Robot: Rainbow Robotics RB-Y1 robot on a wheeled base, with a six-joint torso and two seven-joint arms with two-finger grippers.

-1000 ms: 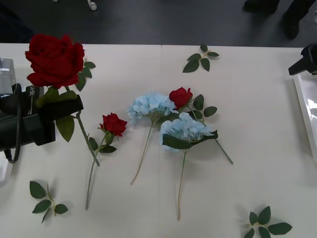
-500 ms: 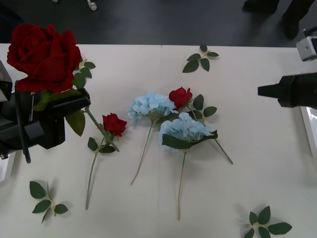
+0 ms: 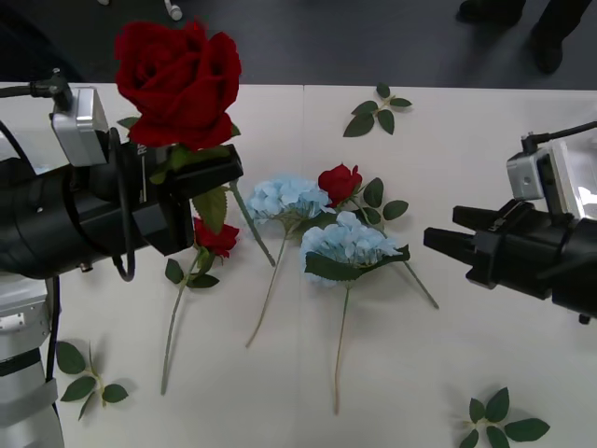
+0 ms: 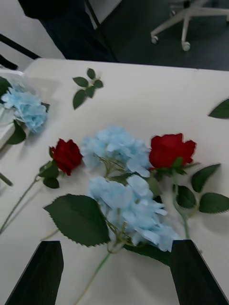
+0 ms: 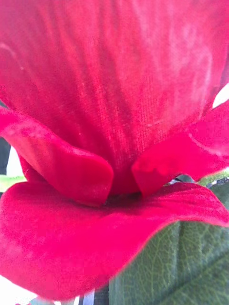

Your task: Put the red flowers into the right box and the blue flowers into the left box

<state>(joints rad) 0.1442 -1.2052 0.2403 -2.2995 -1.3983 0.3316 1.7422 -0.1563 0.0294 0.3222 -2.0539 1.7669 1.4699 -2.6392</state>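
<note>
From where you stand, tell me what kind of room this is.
Probably an office or lab set up as a test space: a plain white table, dark carpet-like floor, and the wheeled base of an office chair. Artificial flowers lie spread out like props.

Apart from the small printed label on my left gripper, no readable text, label, brand, number or sign appears on anything in these views.

Two red roses (image 3: 340, 183), two blue flowers (image 3: 347, 245) and scattered leaf sprigs (image 3: 377, 109) are spread across the white table (image 3: 466, 168).
</note>
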